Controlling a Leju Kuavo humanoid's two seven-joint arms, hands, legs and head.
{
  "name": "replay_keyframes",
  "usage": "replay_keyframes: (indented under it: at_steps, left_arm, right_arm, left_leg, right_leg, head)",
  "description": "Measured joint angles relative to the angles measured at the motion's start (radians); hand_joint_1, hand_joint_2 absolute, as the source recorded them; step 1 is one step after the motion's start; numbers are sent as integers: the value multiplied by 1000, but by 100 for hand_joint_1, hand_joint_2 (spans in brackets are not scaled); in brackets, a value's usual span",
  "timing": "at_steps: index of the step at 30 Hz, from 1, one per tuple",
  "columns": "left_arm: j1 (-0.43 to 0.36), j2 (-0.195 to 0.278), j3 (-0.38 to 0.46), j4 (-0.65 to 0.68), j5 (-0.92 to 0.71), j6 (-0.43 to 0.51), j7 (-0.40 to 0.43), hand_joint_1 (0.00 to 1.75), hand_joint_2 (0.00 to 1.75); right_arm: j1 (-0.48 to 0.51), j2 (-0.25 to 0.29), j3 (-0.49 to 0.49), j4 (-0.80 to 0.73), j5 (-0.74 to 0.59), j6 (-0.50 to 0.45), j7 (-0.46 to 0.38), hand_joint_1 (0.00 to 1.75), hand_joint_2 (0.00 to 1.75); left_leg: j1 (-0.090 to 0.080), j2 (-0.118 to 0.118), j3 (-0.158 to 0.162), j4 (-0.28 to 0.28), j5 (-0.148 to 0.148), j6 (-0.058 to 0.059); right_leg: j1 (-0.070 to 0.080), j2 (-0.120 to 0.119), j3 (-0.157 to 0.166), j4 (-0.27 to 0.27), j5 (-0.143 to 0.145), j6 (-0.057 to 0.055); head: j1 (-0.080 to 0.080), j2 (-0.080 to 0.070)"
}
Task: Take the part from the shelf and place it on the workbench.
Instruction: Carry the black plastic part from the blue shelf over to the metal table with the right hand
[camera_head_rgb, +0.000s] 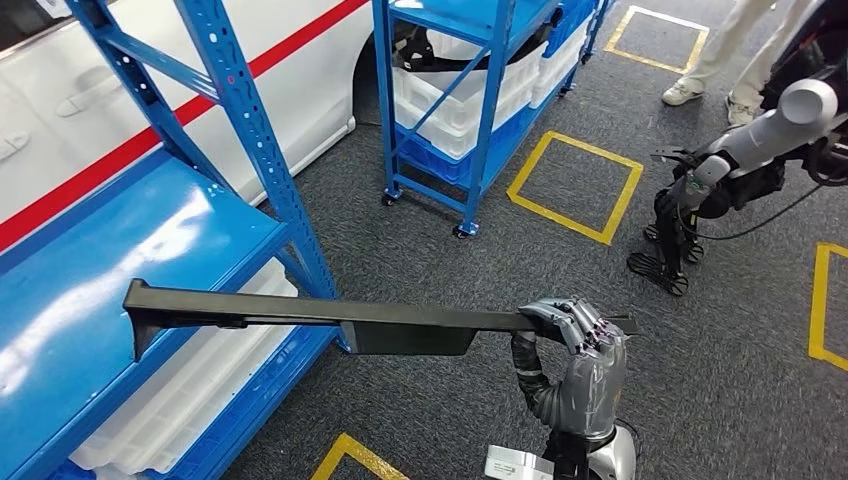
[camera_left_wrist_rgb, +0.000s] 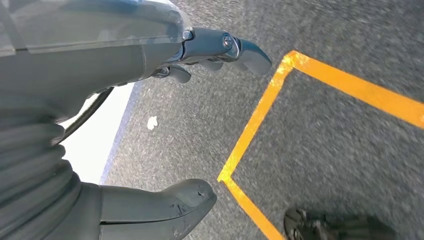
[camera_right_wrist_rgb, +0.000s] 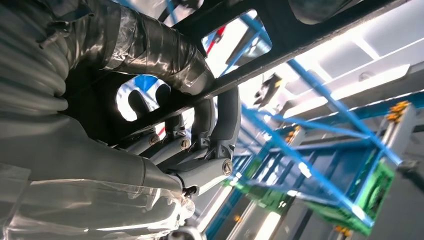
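- Holding the long black part (camera_head_rgb: 330, 320) near one end, our right hand (camera_head_rgb: 580, 345) has its fingers wrapped over the top of it, with the thumb underneath.
- We see the part reaching out level from our hand toward the left, its far flanged end hanging in the air over the edge of the blue shelf (camera_head_rgb: 110, 270).
- We can tell from the right wrist view that our fingers (camera_right_wrist_rgb: 220, 125) curl around the dark bar of the part (camera_right_wrist_rgb: 300, 45), with blue shelving (camera_right_wrist_rgb: 320, 165) blurred behind.
- Our left hand (camera_left_wrist_rgb: 165, 125) hangs over the grey carpet (camera_left_wrist_rgb: 325, 150), its fingers (camera_left_wrist_rgb: 240, 47) and thumb (camera_left_wrist_rgb: 165, 205) spread apart and holding nothing.
- We note a yellow taped line (camera_left_wrist_rgb: 260, 115) on the floor below our left hand.
- We see white crates (camera_head_rgb: 190, 390) on the lower level of the near shelf, and more white crates (camera_head_rgb: 450, 100) on a second blue rack (camera_head_rgb: 490, 110) farther off.
- We also see another robot's silver arm (camera_head_rgb: 770, 125) at the right, and a person's legs and shoes (camera_head_rgb: 720, 70) standing by a yellow floor square (camera_head_rgb: 575, 185).
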Motion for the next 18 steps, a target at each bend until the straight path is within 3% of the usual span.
replay_keyframes:
  at_steps: [2,3,4,5,6,7,9,11,12,13,14,15,16,18]
  left_arm:
    - [2,0,1,0,1,-7,-4,0,175]
    - [5,0,2,0,-1,-8,-6,0,175]
    - [7,0,2,0,-5,-7,-3,0,175]
    - [9,0,2,0,-10,-7,3,0,175]
    - [10,0,2,0,-14,-7,12,0,175]
    - [11,0,2,0,-17,-8,21,0,175]
    - [12,1,2,0,-20,-9,30,0,175]
    - [12,2,2,0,-20,-10,33,0,175]
    - [12,2,2,0,-20,-10,34,0,175]
    - [10,2,2,0,-20,-10,35,0,175]
    - [9,2,2,0,-20,-12,37,0,175]
    - [8,2,2,0,-19,-17,39,0,175]
    - [7,2,2,0,-16,-27,42,0,175]
    - [9,2,5,0,-9,-55,47,0,175]
  right_arm:
    - [5,3,-4,-6,1,0,-2,175,175]
    - [7,5,-5,-7,2,0,-3,175,175]
    - [11,6,-6,-8,2,0,-4,175,175]
    - [16,7,-8,-9,3,0,-5,175,175]
    - [20,8,-10,-10,3,0,-6,175,175]
    - [23,8,-11,-11,4,0,-6,175,175]
    - [26,8,-12,-13,4,0,-6,175,175]
    - [27,9,-14,-15,4,0,-6,175,175]
    - [28,9,-15,-15,4,0,-6,175,175]
    - [30,9,-15,-16,4,0,-7,175,175]
    - [33,9,-16,-17,5,0,-7,175,175]
    - [35,9,-17,-19,5,0,-6,175,175]
    - [34,9,-18,-20,5,0,-5,175,175]
    - [29,9,-18,-21,6,0,-1,175,175]
  left_leg:
    - [5,-65,-40,98,-61,-7]
    - [6,-85,-70,165,-94,-9]
    - [7,-93,-98,223,-115,-11]
    - [7,-97,-115,254,-117,-11]
    - [7,-98,-115,248,-99,-11]
    - [8,-103,-99,206,-64,-10]
    - [12,-146,-48,79,4,-6]
    - [15,-189,-19,8,24,-1]
    - [13,-194,-16,3,21,2]
    - [12,-183,-14,-1,23,7]
    - [12,-169,-12,-6,27,14]
    - [12,-156,-10,-12,32,22]
    - [12,-140,-10,-17,37,30]
    - [8,-110,-11,-22,40,39]
  right_leg:
    - [-5,25,0,-4,4,-10]
    - [-5,38,0,-3,5,-13]
    - [-5,53,-1,-2,5,-13]
    - [-5,69,-1,0,5,-13]
    - [-5,85,-1,3,5,-13]
    - [-5,101,-1,6,4,-12]
    - [-6,130,-3,13,2,-7]
    - [-7,155,-11,19,3,5]
    - [-8,166,-15,20,6,11]
    - [-10,180,-19,18,10,19]
    - [-12,179,-22,20,10,24]
    - [-11,162,-28,30,2,28]
    - [-10,135,-43,59,-18,31]
    - [-8,69,-95,172,-83,34]
  head:
    - [0,0]
    - [0,0]
    - [0,0]
    - [0,0]
    - [0,0]
    - [0,0]
    - [0,0]
    - [0,0]
    - [0,0]
    - [0,0]
    - [0,0]
    - [0,0]
    - [0,0]
    - [0,0]
